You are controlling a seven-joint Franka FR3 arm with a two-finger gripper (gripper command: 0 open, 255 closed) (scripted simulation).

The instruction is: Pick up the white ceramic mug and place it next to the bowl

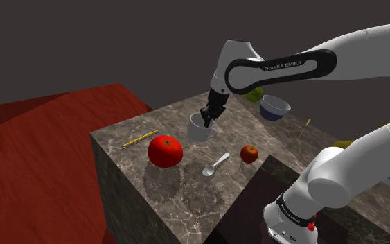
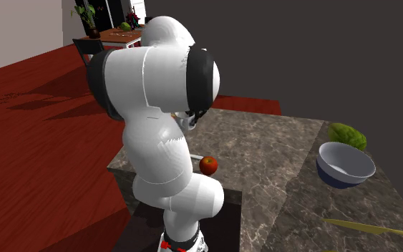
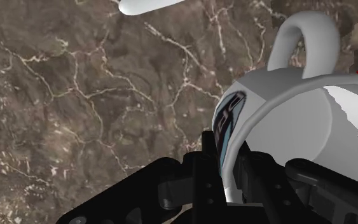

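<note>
Spoon: a light spoon lies on the counter in the front part of the shoulder view.
Small red fruit: it stands just beside the spoon, toward the shoulder view's right.
Large tomato: it sits toward the shoulder view's left, between the spoon and a yellow pencil.
Mug: the white mug is upright about the middle of the counter, behind the spoon. I cannot tell if its base touches the stone or is just above it.
End effector: it comes down on the mug from above. In the wrist view the two black fingers clasp the rim wall between them, one inside the cup and one outside, so it is pinching the mug.
Handle: in the wrist view the handle is about a quarter of the way round the rim from the fingers, free of them.
Bowl: the blue and white bowl stands farther back, toward the shoulder view's right of the mug and well apart from it.
Green item: it lies just behind the bowl.
Key relation: the mug is already in the fingers, so I judge the coming move goes back and to the shoulder view's right, ending on the bare counter on the near side of the bowl.
Risk: a grip on one thin wall could let the mug swing.
</note>
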